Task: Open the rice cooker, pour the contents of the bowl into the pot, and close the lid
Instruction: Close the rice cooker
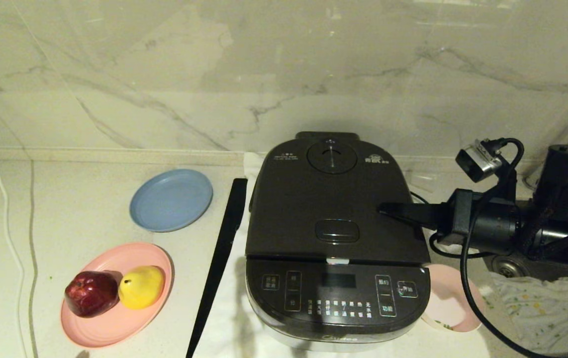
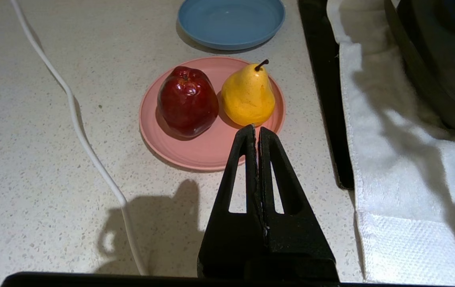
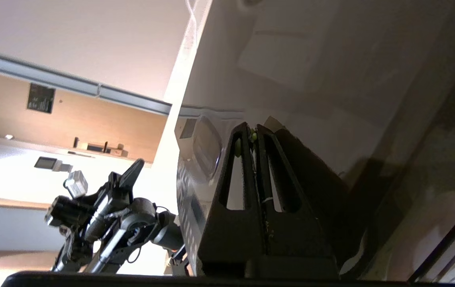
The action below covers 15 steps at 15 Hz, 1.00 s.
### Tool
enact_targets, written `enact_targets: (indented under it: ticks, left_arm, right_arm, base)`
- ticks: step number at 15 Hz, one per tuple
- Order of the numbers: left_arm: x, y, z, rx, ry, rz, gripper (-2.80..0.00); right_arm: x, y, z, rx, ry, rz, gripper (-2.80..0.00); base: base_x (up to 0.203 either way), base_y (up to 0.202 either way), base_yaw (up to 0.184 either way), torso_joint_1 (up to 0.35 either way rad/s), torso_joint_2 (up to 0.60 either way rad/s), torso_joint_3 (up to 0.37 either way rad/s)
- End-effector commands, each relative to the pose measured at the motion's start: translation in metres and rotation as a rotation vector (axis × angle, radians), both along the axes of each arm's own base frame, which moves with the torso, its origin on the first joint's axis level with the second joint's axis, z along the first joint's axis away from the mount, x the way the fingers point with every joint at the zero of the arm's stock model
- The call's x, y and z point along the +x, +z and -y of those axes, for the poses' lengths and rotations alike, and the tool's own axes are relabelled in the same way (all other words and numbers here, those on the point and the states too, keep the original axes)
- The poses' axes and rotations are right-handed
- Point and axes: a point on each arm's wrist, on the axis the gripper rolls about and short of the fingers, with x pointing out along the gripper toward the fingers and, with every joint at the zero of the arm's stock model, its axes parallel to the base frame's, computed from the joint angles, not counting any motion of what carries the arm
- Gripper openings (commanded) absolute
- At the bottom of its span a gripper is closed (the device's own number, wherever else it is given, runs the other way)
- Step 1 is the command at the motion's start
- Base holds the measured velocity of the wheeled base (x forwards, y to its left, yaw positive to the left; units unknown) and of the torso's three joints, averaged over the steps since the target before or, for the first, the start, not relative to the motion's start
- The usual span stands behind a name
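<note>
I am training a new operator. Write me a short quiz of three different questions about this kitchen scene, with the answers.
1. True or false: the lid of the rice cooker is down.
2. Which fruits lie on the pink plate? A. red apple and yellow pear B. two bananas C. none
3. Fill in: the right gripper, fingers shut, is over the cooker's ____.

Key: 1 true; 2 A, the red apple and yellow pear; 3 lid.

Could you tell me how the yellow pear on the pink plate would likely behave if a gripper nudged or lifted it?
The yellow pear looks glossy and smooth, so it could slip between hard fingers. It has a rounded body, so a nudge would probably roll it against the red apple it sits beside. The shallow pink plate offers little rim to stop it.
</note>
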Motion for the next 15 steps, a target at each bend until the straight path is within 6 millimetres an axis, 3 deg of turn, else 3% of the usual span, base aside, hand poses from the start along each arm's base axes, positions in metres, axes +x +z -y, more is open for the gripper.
enact_targets:
  ticks: [1, 6, 8, 12, 15]
  left_arm:
    - [0.0, -0.001, 0.0, 0.0, 0.0, -0.005, -2.8]
    - [0.0, -0.001, 0.0, 0.0, 0.0, -0.005, -2.8]
    - [0.0, -0.001, 0.0, 0.0, 0.0, -0.005, -2.8]
    - [0.0, -0.001, 0.0, 0.0, 0.0, -0.005, -2.8]
    - [0.0, -0.001, 0.0, 0.0, 0.0, -0.005, -2.8]
  right_arm:
    - [-0.003, -0.019, -0.001, -0.017, 0.009, -0.058, -2.8]
    - [-0.001, -0.028, -0.003, -0.027, 0.011, -0.088, -2.8]
    - [-0.005, -0.018, -0.002, -0.013, 0.009, -0.058, -2.8]
    - [-0.031, 0.024, 0.008, 0.044, -0.017, 0.068, -2.8]
    - [-0.064, 0.068, 0.019, 0.095, -0.036, 0.104, -2.8]
  base:
    - [0.0, 0.0, 0.0, 0.0, 0.0, 0.0]
    - [0.0, 0.0, 0.0, 0.0, 0.0, 0.0]
    - [0.0, 0.0, 0.0, 0.0, 0.0, 0.0]
    - [0.0, 0.0, 0.0, 0.0, 0.0, 0.0]
    - [0.0, 0.0, 0.0, 0.0, 0.0, 0.0]
